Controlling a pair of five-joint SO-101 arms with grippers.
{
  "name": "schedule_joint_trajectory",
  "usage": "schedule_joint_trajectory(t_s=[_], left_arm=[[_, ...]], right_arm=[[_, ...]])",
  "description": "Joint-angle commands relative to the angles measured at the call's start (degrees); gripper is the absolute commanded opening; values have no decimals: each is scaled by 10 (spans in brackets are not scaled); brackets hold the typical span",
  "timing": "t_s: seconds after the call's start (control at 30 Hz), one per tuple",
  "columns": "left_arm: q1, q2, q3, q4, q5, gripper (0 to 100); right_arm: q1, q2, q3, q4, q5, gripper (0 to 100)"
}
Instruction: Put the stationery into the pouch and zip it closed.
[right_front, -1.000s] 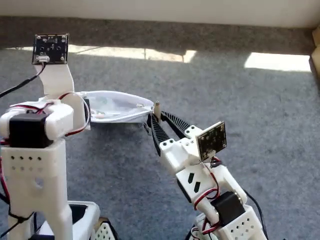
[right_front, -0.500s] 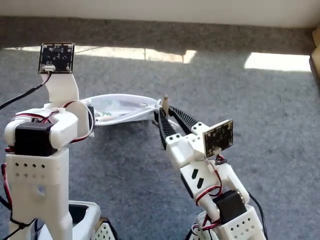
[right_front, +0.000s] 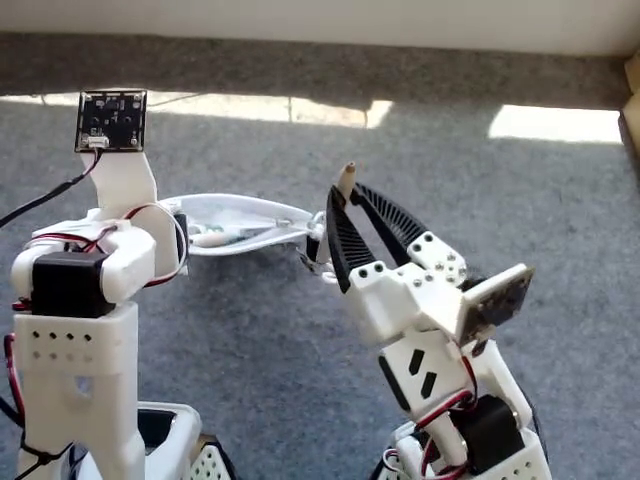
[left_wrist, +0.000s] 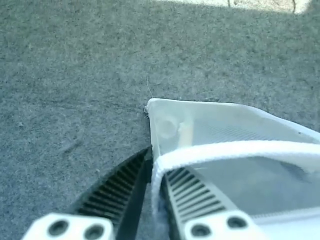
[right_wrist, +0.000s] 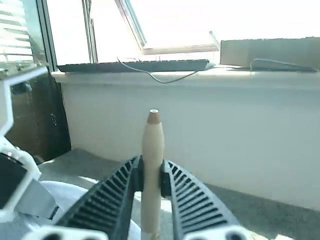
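Note:
A clear white pouch (right_front: 240, 218) hangs open over the grey carpet between the two arms, with small items inside it. My left gripper (left_wrist: 154, 186) is shut on the pouch's (left_wrist: 225, 135) white zipper rim near one corner. My right gripper (right_front: 347, 197) is raised off the floor beside the pouch's other end, pointing upward. It is shut on a beige pen (right_front: 345, 180) whose tip sticks out past the fingertips. In the right wrist view the pen (right_wrist: 151, 150) stands clamped between the black fingers (right_wrist: 185, 195) of that gripper (right_wrist: 151, 175).
Grey carpet (right_front: 500, 200) stretches open to the right and behind the pouch. A white wall (right_front: 320, 20) runs along the far edge, and a cardboard box corner (right_front: 633, 100) sits at the far right. The left arm's white body (right_front: 80, 330) stands close to the pouch.
My right gripper has lifted and tilted upward with the pen, rising away from the pouch's mouth. The left arm shifted slightly.

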Motion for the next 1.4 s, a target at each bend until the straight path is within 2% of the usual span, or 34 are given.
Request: schedule_joint_trajectory(t_s=[0.0, 0.13, 0.33, 0.5, 0.9, 1.3, 1.37], left_arm=[[-13, -6, 1, -14, -1, 18], [-15, -6, 2, -14, -1, 18], [-15, -5, 2, -13, -1, 18], [-15, -5, 3, -12, -1, 18], [-15, -5, 3, -12, -1, 18], [-15, -5, 3, -12, -1, 18], [-20, -5, 3, -12, -1, 18]], right_arm=[[6, -7, -72, -20, -4, 5], [0, -4, -109, -22, -4, 5], [-82, -3, -158, -23, 0, 5], [-115, 40, -189, -26, 0, 5], [-121, 197, -196, -194, -4, 5], [-184, 226, -150, -198, 4, 6], [-185, 226, -145, -198, 42, 6]])
